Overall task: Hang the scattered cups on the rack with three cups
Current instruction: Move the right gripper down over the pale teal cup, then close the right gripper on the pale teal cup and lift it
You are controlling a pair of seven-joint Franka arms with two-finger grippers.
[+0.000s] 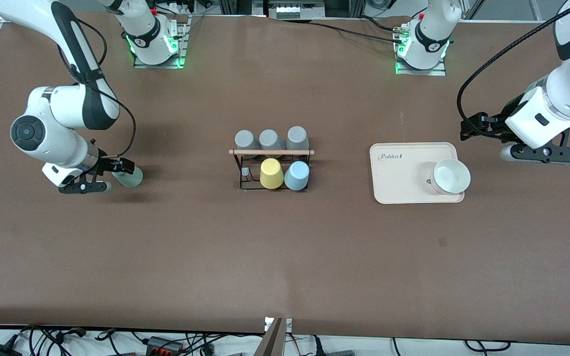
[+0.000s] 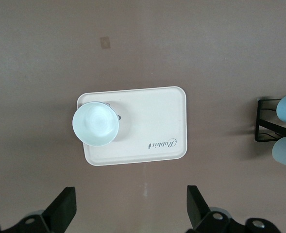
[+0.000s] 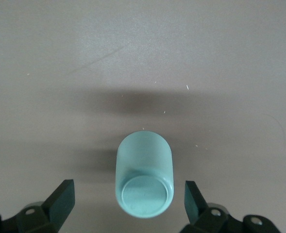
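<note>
The pale mint green cup (image 1: 129,177) stands upside down on the desk (image 1: 285,257) toward the right arm's end, well apart from the rack (image 1: 271,168), below the released fingers (image 3: 60,198) of the right gripper (image 1: 112,174), with bare desk all around it. The light blue cup (image 1: 297,176) already hangs on the rack's near row beside a yellow cup (image 1: 271,173), three grey cups (image 1: 270,139) farther back. A cream tray (image 1: 403,173) printed "Robbi", holding a white bowl-like cup (image 1: 450,176), sits toward the left arm's end. The left gripper (image 1: 542,153) waits beside the tray, fingers spread, holding nothing.
</note>
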